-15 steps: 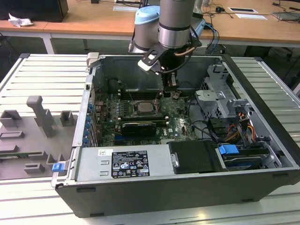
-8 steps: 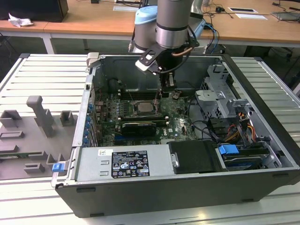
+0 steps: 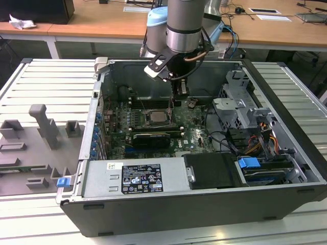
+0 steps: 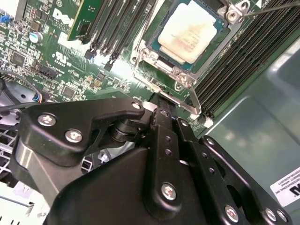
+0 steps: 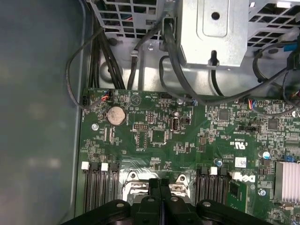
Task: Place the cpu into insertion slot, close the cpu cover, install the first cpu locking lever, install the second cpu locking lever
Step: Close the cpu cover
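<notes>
Inside the open computer case (image 3: pixel 286 168), in the exterior view, the gripper (image 3: pixel 177 95) hangs just beside the chip (image 3: pixel 156 116), which lies toward the exterior view's left of it. In the second wrist view, the chip lies flat, framed by the cover (image 4: pixel 164 67), just ahead of the fingertips. In the first wrist view, the fingers (image 5: pixel 153 192) are pressed together, with nothing visible between them.

An open dark-grey computer case (image 3: pixel 204 214) lies on its side on a slatted metal surface (image 3: pixel 41 81). Inside is a green motherboard (image 5: pixel 154 154) with a round coin-cell battery (image 5: pixel 116 114), black memory slots (image 4: pixel 234 65) and a finned heatsink (image 5: pixel 287 180). A silver power supply (image 3: pixel 133 178) sits along the near wall, beside a metal drive cage (image 3: pixel 240 104) and orange and yellow cables (image 3: pixel 255 145). Grey fixture blocks (image 3: pixel 43 125) stand on the surface at the exterior view's left, and wooden desks (image 3: pixel 92 23) stand behind.
</notes>
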Robot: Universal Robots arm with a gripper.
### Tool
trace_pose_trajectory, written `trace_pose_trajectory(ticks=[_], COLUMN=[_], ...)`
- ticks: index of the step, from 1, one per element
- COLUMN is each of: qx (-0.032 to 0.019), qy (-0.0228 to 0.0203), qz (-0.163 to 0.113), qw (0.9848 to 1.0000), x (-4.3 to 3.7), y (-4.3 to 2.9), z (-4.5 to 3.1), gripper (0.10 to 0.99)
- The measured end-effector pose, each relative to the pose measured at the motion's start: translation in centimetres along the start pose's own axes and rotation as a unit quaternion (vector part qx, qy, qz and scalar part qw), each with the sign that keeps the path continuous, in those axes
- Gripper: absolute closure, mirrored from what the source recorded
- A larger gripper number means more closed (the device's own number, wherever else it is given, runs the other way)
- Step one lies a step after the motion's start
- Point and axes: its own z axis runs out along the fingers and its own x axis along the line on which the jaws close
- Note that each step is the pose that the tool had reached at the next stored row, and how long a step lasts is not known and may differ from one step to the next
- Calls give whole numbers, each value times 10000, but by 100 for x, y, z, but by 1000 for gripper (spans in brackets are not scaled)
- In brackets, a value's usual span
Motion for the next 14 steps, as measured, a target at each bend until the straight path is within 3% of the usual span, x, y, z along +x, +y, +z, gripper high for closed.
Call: trace_pose_trajectory(ticks=[6, 14], qx=[-1, 0], qy=[1, 0], qz=[0, 0], qw=[10000, 10000], x=[5, 9], y=[-88, -153], z=[6, 20], gripper=[980, 980])
